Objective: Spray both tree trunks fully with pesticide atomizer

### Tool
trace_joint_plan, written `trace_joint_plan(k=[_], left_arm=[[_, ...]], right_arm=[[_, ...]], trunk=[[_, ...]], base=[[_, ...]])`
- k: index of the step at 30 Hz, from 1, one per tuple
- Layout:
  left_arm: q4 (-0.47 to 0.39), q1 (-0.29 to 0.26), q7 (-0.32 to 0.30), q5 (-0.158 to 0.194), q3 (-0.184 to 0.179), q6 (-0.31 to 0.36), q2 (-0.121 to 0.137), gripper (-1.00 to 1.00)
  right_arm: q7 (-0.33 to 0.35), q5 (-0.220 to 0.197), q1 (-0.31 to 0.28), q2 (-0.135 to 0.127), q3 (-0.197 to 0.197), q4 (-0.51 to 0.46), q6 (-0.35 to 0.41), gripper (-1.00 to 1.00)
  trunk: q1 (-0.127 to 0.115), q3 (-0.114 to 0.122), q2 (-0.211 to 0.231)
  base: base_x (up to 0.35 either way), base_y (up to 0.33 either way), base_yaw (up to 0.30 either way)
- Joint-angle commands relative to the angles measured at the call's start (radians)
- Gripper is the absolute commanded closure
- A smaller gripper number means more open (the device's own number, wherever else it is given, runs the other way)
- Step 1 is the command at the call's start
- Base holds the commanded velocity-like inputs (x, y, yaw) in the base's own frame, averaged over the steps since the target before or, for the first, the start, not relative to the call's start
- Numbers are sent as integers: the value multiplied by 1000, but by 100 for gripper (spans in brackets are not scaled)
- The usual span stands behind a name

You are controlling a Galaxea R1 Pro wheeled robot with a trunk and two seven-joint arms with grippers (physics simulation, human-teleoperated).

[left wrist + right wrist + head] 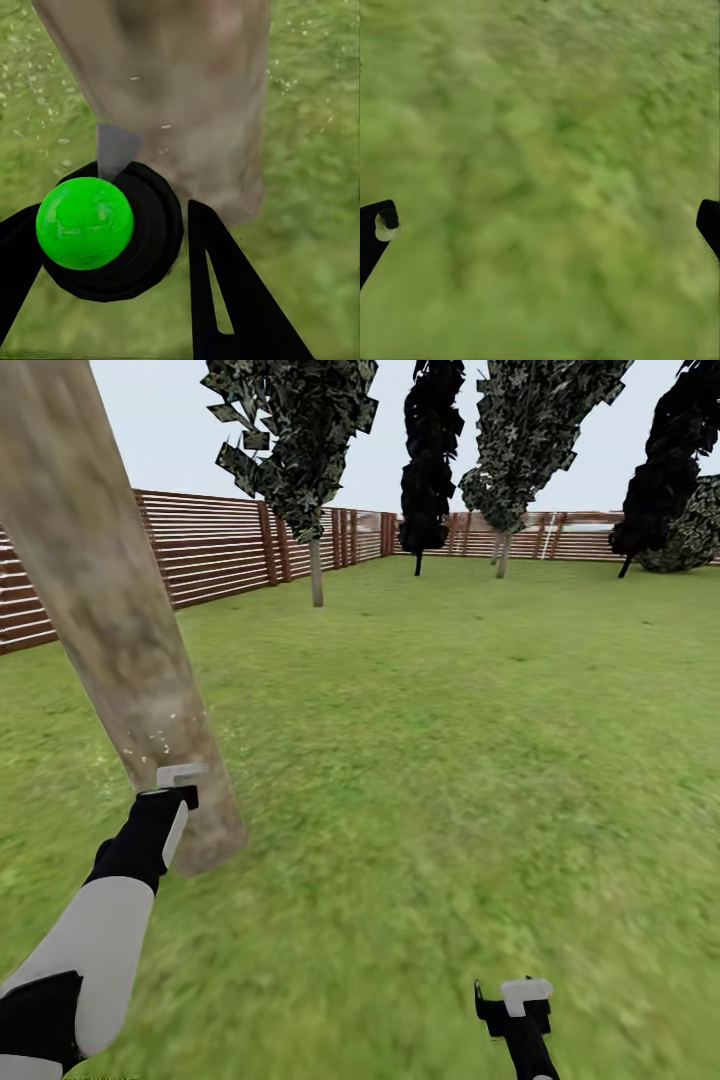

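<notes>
The left gripper (112, 255) grasps the green-capped black atomizer (97, 229), aimed at the thick mottled grey-tan trunk (120, 630), faintly speckled; 1 tree underway, coverage unfinished. Right gripper (540, 225) fingers released.

**Beyond the lawn: dark cypresses and a pale sky**

Ahead of you, two narrow black cypresses stand near the far fence line: one cypress (432, 460) just right of centre, upright on a thin stem, and a second cypress (672, 470) at the right edge, leaning. Beside that second one you see a rounded mottled-green bush (695, 530). Above everything hangs a flat grey-white sky (160, 430).
</notes>
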Motion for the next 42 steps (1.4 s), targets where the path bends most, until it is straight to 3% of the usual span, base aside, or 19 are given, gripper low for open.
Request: trace_joint_plan(k=[1, 13, 18, 24, 27, 30, 32, 36, 42], left_arm=[[2, -1, -1, -11, 1, 5, 0, 100], [12, 2, 7, -13, 3, 4, 4, 100], [12, 45, 8, -15, 9, 2, 17, 100], [13, 53, 10, -16, 2, 2, -10, 100], [11, 88, 8, -17, 8, -2, 10, 100], [11, 148, 10, -14, 11, -10, 66, 100], [11, 179, 8, -9, 81, -16, 89, 100], [25, 182, 8, -10, 94, -28, 91, 100], [99, 182, 10, -5, 93, -129, 77, 100]], right_arm=[[-10, 9, 0, 0, 5, 0, 1, -100], [-10, 9, 0, 0, 5, 0, 1, -100], [-10, 9, 0, 0, 5, 0, 1, -100], [-10, 9, 0, 0, 5, 0, 1, -100], [-10, 10, 0, 0, 5, 0, 1, -100], [-10, 10, 0, 0, 5, 0, 1, -100], [-10, 10, 0, 0, 5, 0, 1, -100], [-10, 10, 0, 0, 5, 0, 1, -100], [-10, 10, 0, 0, 5, 1, 1, -100]], trunk=[[0, -1, 0], [0, -1, 0], [0, -1, 0], [0, -1, 0], [0, -1, 0], [0, -1, 0], [0, -1, 0], [0, -1, 0], [0, -1, 0]], base=[[170, -252, 277], [214, -208, 244], [184, -220, 11], [144, -243, 28], [131, -249, 250], [113, -255, 275], [99, -261, 232], [187, -217, 32], [159, -68, 13]])
